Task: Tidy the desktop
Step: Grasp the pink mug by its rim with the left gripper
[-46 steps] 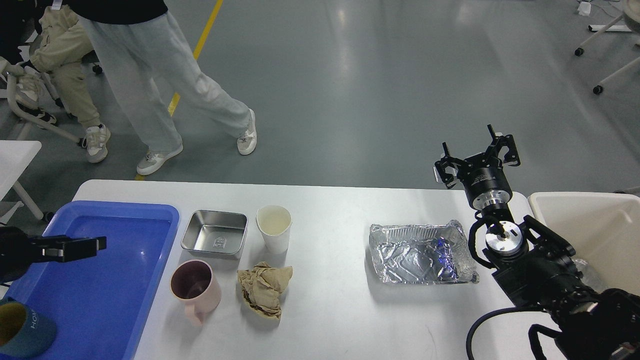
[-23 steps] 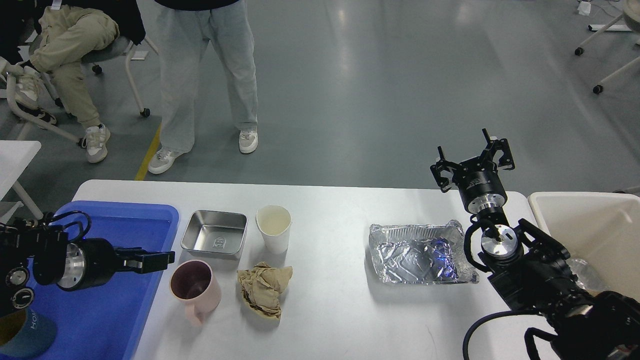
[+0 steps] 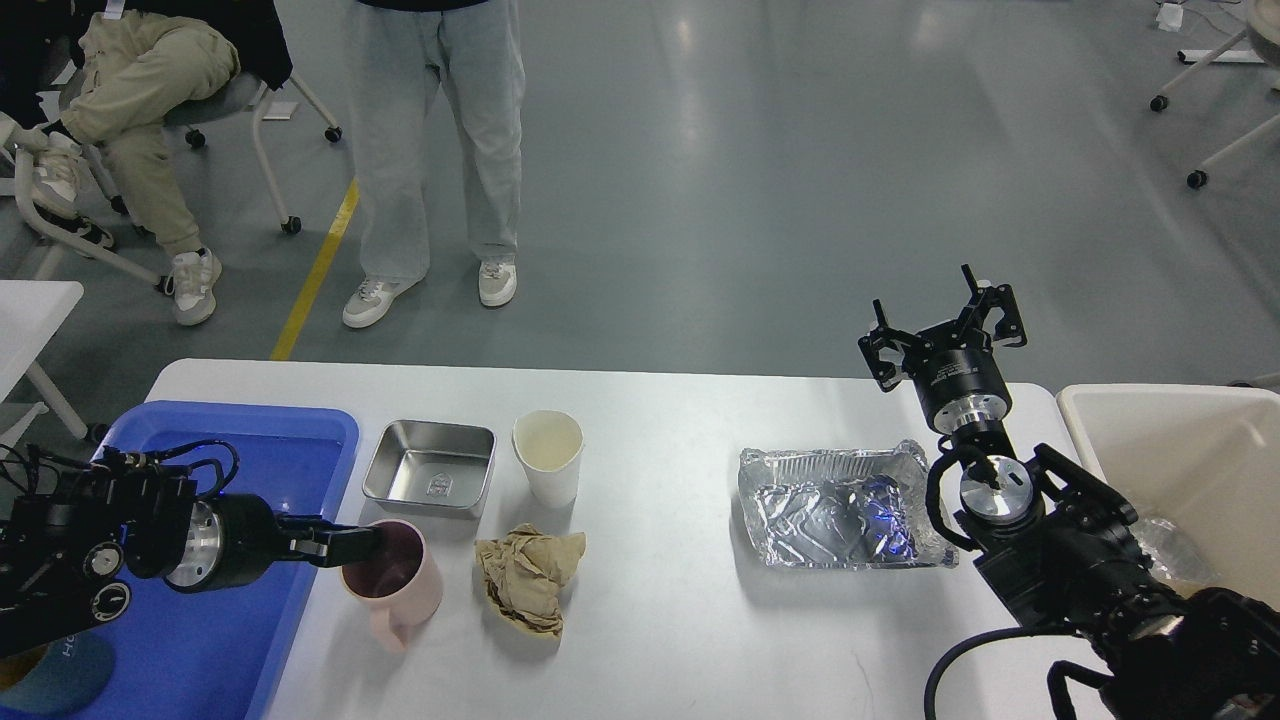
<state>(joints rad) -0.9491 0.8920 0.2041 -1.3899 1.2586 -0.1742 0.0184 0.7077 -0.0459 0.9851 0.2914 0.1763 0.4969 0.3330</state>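
Left hand [image 3: 352, 546] is at the pink mug [image 3: 392, 580], tips at its rim on the 9 o'clock side, reaching in from over the blue tray [image 3: 250, 600]. Fingers read as one dark bar from here, so I can't tell whether they're apart or clamped on the rim.

The mug sits on the desk [image 3: 660, 620] just beside the tray's right edge, handle pointing to 6 o'clock. My read: the left arm takes it, then it goes toward 9 o'clock into the tray.

Right hand [image 3: 944, 330] is up over the desk's far right edge, fingers spread, empty, at 12 o'clock from the foil tray [image 3: 845, 505] and well apart from the mug.

Also on the desk: steel tray [image 3: 430, 467], paper cup [image 3: 548, 455], crumpled brown paper [image 3: 528, 578]. White bin [image 3: 1180, 460] at 3 o'clock is cut off by the frame. A dark cup [image 3: 60, 675] at the tray's near-left corner is only partly visible.
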